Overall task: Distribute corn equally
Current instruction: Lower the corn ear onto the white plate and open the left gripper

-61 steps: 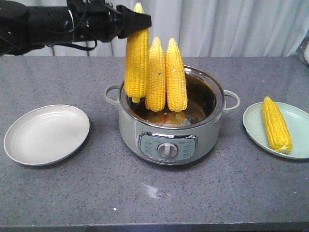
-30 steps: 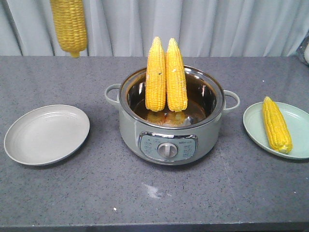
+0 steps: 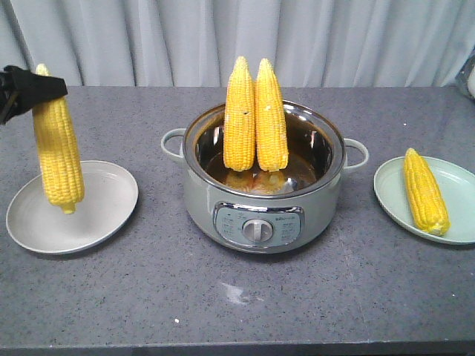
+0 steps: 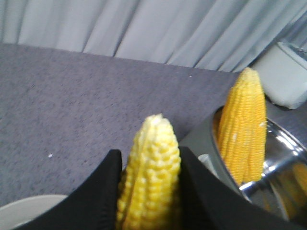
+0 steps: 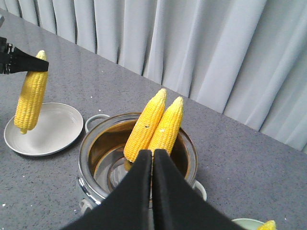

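Far left, the black left gripper [image 3: 41,85] clamps a yellow cob [image 3: 58,156] by its tip; slipping, it could miss the pale plate [image 3: 104,215].

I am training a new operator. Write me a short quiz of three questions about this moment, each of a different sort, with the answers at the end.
1. True or false: the left gripper holds a cob upright over the white plate.
2. How many cobs stand in the pot? A) one B) two C) three
3. Fill in the word: the right gripper is ____ and holds nothing.

Key: 1 true; 2 B; 3 shut.
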Available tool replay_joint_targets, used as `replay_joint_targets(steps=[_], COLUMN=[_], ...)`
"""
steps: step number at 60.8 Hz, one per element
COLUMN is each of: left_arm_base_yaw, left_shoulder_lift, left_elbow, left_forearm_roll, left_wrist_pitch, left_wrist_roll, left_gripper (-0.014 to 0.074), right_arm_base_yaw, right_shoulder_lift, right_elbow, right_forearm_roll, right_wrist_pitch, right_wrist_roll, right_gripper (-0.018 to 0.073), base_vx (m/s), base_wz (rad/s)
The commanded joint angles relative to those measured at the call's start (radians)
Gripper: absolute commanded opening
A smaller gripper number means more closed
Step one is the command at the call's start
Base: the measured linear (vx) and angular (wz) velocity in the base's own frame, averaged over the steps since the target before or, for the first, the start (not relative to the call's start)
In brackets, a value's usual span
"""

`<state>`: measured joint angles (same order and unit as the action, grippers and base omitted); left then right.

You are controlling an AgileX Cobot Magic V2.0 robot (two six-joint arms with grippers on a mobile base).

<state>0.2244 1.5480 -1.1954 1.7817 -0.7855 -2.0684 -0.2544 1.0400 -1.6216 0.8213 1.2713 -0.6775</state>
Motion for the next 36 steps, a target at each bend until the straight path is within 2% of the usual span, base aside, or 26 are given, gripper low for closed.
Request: replay_joint_targets(steps=[1, 15, 36], left_arm_base_yaw=[0.004, 0.004, 0.004], left_shoulder_lift=[-0.038, -0.038, -0.038], left_elbow=[0.029, 0.079, 0.079], left_forearm_roll=[0.019, 0.019, 0.019], left_wrist_pitch=[0.054, 0.139, 0.124], left_wrist_roll=[0.003, 0.003, 0.003], left_gripper=[-0.0008, -0.0008, 0.0022], right_arm_base_yaw=[-0.004, -0.004, -0.004], right_shoulder_lift=[-0.007, -0.007, -0.007], right_elbow=[-0.024, -0.024, -0.024], right_forearm_roll=[0.038, 0.038, 0.038], right_wrist_pitch=[0.018, 0.018, 0.018], right_wrist_roll=[-0.001, 0.025, 0.025], right_gripper=[-0.0004, -0.0004, -0.0004], base_vx=[0.00, 0.00, 0.00], base_wz=[0.00, 0.00, 0.00])
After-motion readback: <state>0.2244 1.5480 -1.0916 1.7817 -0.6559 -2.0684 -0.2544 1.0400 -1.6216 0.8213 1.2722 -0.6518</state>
